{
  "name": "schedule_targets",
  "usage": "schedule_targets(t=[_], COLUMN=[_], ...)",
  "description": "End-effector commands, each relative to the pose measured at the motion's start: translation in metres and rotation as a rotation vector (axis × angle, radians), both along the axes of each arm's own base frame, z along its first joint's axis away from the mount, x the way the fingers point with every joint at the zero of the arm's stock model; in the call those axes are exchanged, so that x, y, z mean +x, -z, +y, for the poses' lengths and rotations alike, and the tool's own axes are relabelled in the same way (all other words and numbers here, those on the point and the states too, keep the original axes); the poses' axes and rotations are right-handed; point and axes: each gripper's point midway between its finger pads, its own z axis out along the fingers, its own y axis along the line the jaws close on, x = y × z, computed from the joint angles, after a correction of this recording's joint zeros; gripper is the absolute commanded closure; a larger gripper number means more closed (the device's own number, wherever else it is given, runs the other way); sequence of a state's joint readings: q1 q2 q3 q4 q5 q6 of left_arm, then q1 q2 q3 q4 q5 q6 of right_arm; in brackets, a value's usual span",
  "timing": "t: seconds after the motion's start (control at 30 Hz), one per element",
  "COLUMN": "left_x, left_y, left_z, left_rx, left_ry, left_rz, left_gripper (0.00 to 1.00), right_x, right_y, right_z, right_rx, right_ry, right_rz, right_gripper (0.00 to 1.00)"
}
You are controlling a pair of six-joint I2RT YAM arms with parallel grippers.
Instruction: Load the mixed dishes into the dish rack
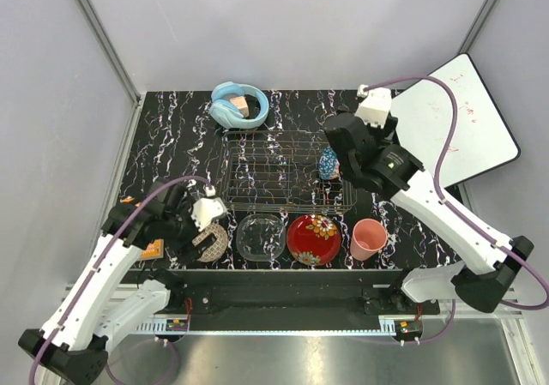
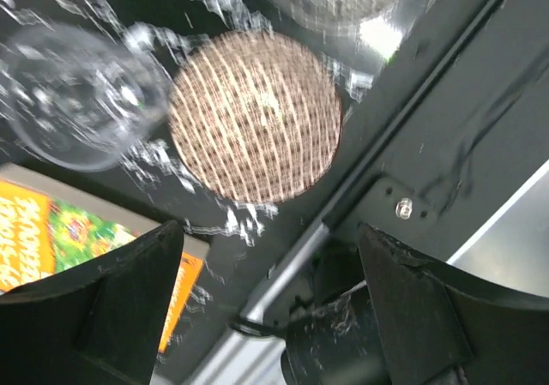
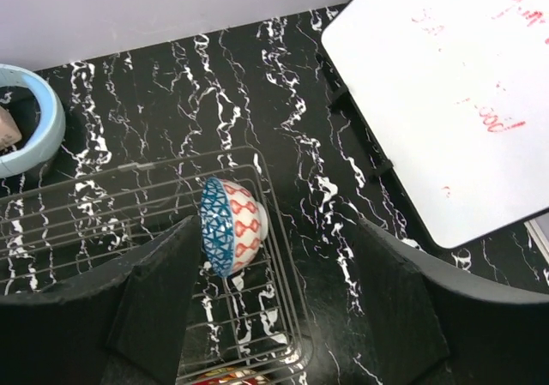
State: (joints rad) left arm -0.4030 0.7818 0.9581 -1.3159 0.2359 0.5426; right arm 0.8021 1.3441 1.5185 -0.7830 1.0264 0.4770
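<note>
Left tool (image 2: pixel 266 241) spread | right tool (image 3: pixel 279 226) spread | blue patterned bowl (image 3: pixel 233 227): red-white sides, on edge in dish rack (image 1: pixel 273 176)

The black, white-veined bench (image 1: pixel 163 136) carries the wire dish rack (image 1: pixel 274 171) at centre, light-blue headphones (image 1: pixel 238 105) behind it and a white board (image 1: pixel 455 119) at right. Along the near edge lie a beige lattice-patterned bowl (image 1: pixel 211 243), clear glass bowl (image 1: pixel 261 237), red floral plate (image 1: pixel 313 239) and pink plastic cup (image 1: pixel 368 237).

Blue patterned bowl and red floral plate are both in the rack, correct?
No. The blue patterned bowl is in the dish rack, but the red floral plate lies on the table in front of it, as the top external view shows.
</note>
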Motion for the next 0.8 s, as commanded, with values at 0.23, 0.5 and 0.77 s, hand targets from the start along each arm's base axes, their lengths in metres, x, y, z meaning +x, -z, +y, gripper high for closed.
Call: schedule_targets(t=[0.23, 0.5, 0.77], left_x=[0.012, 0.003, 0.001], left_y=[0.034, 0.055, 0.059], left_z=[-0.004, -0.022, -0.044], left_rx=[0.181, 0.189, 0.197], left_ry=[0.08, 0.214, 0.278], left_rz=[0.025, 0.082, 0.17], left_gripper=[0.18, 0.23, 0.28], right_x=[-0.021, -0.029, -0.035], right_y=[0.034, 0.038, 0.021], right_z=[-0.018, -0.03, -0.04], right_rx=[0.049, 0.043, 0.084], right_ry=[0.04, 0.069, 0.083], right_rz=[0.019, 0.02, -0.013], right_gripper=[0.21, 0.21, 0.2])
